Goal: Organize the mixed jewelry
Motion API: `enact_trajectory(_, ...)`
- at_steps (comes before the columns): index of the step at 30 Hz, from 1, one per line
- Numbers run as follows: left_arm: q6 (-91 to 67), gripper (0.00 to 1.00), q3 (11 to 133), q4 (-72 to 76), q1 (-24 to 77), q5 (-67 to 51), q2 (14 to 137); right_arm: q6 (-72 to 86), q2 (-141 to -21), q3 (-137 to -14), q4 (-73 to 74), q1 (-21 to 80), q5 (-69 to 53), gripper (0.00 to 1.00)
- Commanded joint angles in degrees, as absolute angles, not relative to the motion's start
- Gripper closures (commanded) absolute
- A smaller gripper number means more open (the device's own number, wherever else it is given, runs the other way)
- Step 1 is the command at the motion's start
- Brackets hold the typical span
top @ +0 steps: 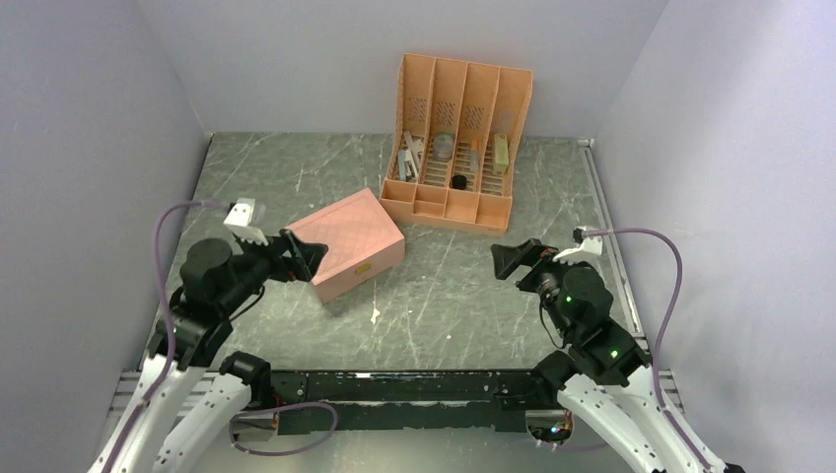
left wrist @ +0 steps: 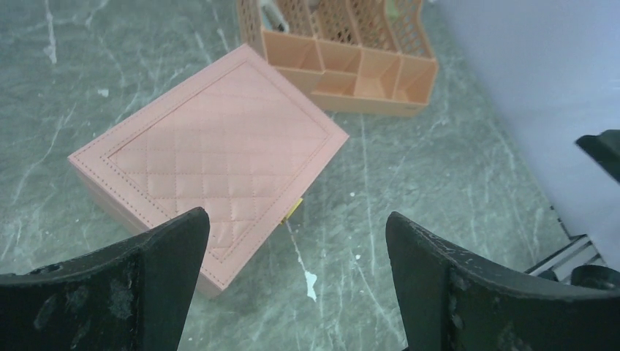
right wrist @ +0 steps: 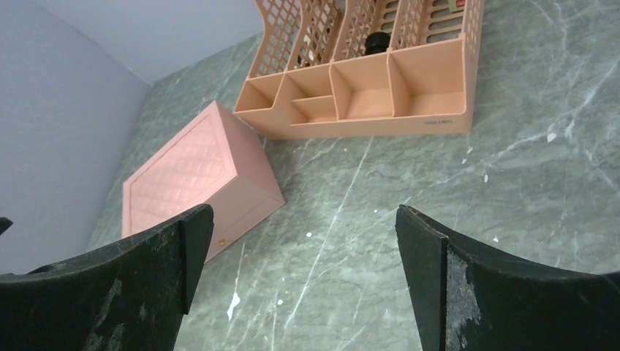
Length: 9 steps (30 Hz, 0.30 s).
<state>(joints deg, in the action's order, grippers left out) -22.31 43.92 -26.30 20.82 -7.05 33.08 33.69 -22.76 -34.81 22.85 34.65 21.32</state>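
Note:
No mixed jewelry shows in any view. A closed pink quilted box (top: pixel 347 241) (left wrist: pixel 219 161) (right wrist: pixel 186 172) lies left of the table's centre, with a small gold clasp (left wrist: pixel 292 210) on its front side. My left gripper (top: pixel 308 254) (left wrist: pixel 296 216) is held high above the box's level, by its left side, open with nothing between its fingers. My right gripper (top: pixel 508 258) (right wrist: pixel 303 208) hangs open over bare table to the right of the box, also holding nothing.
An orange slotted organizer (top: pixel 446 207) (left wrist: pixel 351 102) (right wrist: pixel 365 128) stands at the back, its rear slots holding grey and black oddments, its front compartments facing the arms. Grey walls close in the marbled tabletop (top: pixel 444 296) on three sides.

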Motion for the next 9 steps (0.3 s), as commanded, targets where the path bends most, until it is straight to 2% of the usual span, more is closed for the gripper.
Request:
enact_trajectory(1,-25.15,0.05,39.64,-22.96,20.65,-10.55,24.14,36.4,-19.12,-34.68,27.99,34.63,20.59,0.0)
enact_trajectory(7,-27.8,0.05,37.57,-24.41,20.65,-8.92,14.57,34.9,-13.48,-35.19,29.12,34.62,14.97,0.0)
enact_trajectory(9,-27.43,0.04,37.95,-24.89,20.65,-8.44,13.55,35.82,-12.3,-35.65,30.02,34.63,17.2,0.0)
